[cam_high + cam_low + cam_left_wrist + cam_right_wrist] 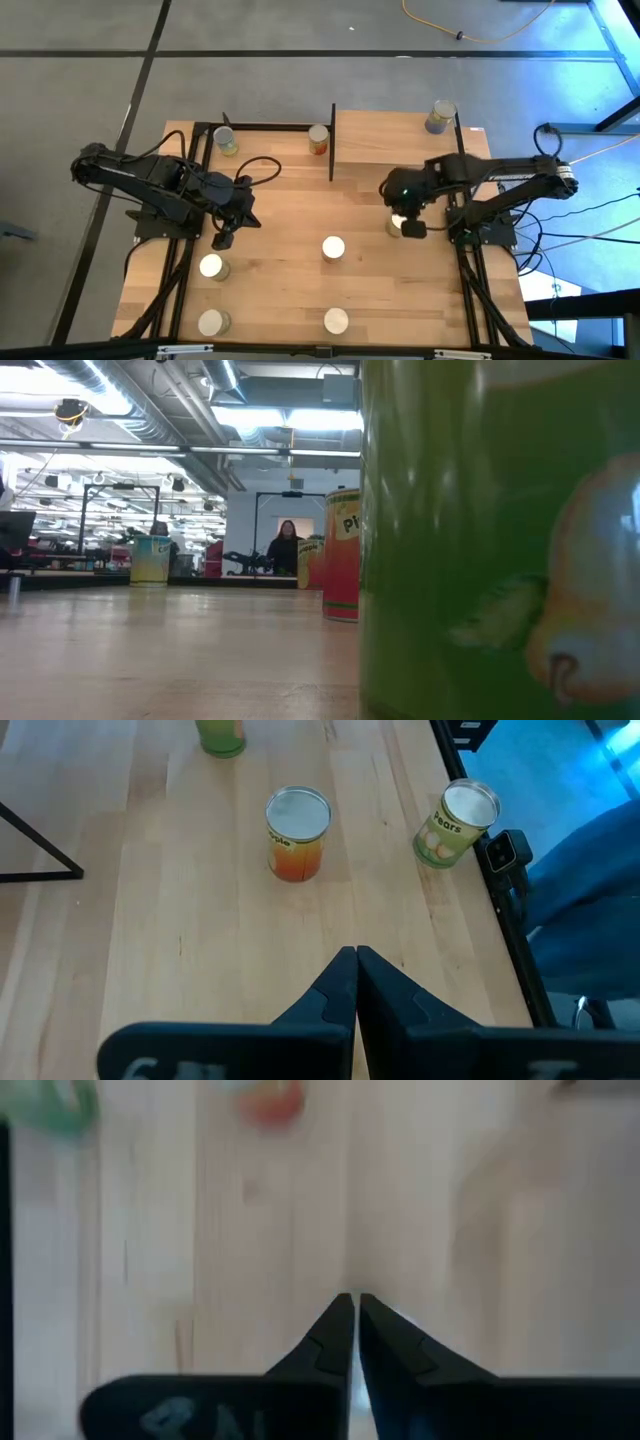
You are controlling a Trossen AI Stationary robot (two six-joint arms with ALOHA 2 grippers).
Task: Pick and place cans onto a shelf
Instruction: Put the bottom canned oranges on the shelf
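Observation:
Two cans stand on the shelf [270, 160] at the table's far left: a green-yellow one [226, 140] and an orange-red one [319, 138]. Another can [439, 116] stands at the far right. Several more stand on the tabletop: one in the middle [332, 248] and others near the front [211, 266] [336, 321]. One can [396, 222] shows right beside and below my right gripper [410, 228], which is shut with nothing between its fingers [355, 1298]. My left gripper [222, 240] hangs shut and empty over the table's left half [355, 952].
The left wrist view shows an orange can [297, 832] and a green pears can [455, 820] by the table's black-framed edge. In the low view a green can [500, 540] fills the right side, with a red one [342, 555] behind it. A person [285, 548] stands far off in the room.

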